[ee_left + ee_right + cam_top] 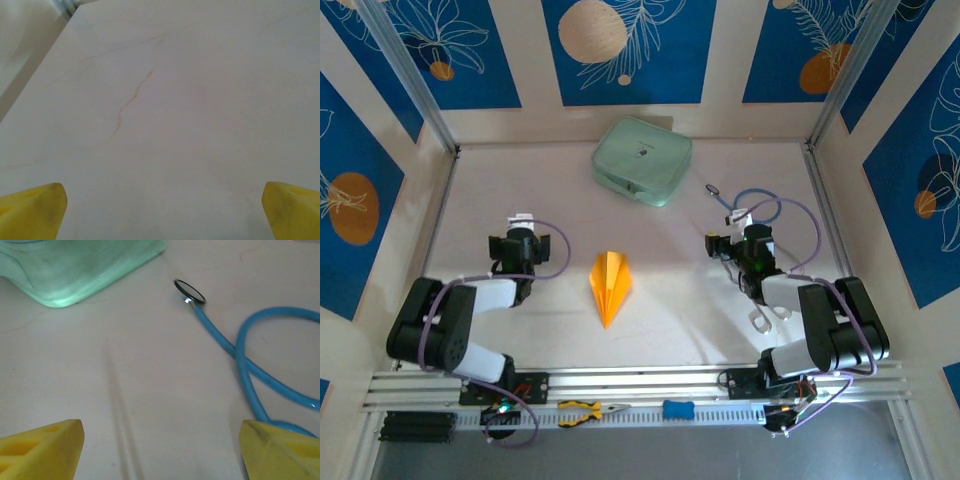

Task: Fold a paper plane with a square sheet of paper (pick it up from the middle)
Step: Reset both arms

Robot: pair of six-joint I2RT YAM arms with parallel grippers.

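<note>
Paper folded into a pointed orange plane (610, 285) lies flat on the table (690, 330) between my two arms, nose toward my bases, and neither gripper touches it. My left gripper (162, 215) has its jaws spread wide over bare table, with nothing between the yellow fingertips (35, 212). My right gripper (160, 452) is spread too, and empty. It points toward the green case (85, 270), and a blue tube (235, 352) loops just beside its right finger.

I judge the folding finished, so the step in hand is a clean release and retreat. To do it well I would leave both jaws open and lift each wrist before drawing it home. I would move away from the plane rather than across it, since light paper slides at a brush. On the right I would mind the tube, which could snag a finger and drag.
</note>
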